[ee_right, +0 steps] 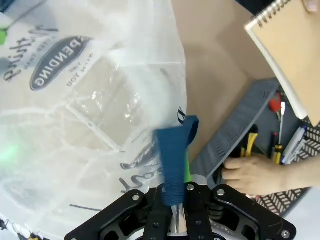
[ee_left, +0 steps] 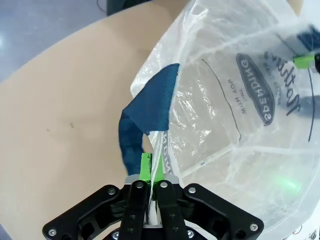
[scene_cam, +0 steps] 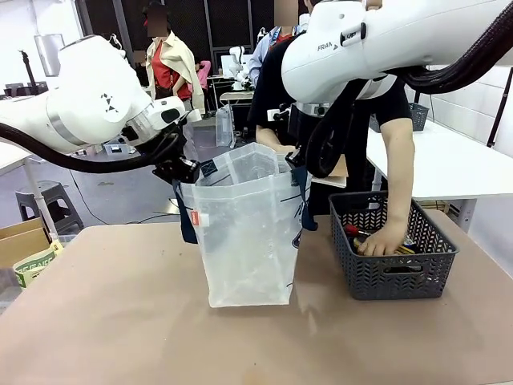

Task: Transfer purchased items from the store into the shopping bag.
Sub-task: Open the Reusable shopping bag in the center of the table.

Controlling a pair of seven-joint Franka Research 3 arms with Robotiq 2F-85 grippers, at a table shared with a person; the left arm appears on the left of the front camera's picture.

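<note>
At mid-table, the clear shopping bag [scene_cam: 248, 233] stands upright, mouth up, its oval logo reading "SPENDING". Left gripper [ee_left: 151, 167] and right gripper [ee_right: 179, 175] each pinch the rim on opposite sides, by the navy handles. Beside the bag, a person's hand [scene_cam: 383, 239] curls over purchased items [ee_right: 250, 142] in a grey basket [scene_cam: 393, 281].

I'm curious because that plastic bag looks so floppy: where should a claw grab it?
At the top rim by a navy strap, coming from the outer side. The shopping bag is limp film; only its upright free edge fits a pinch, as the left claw shows.
</note>
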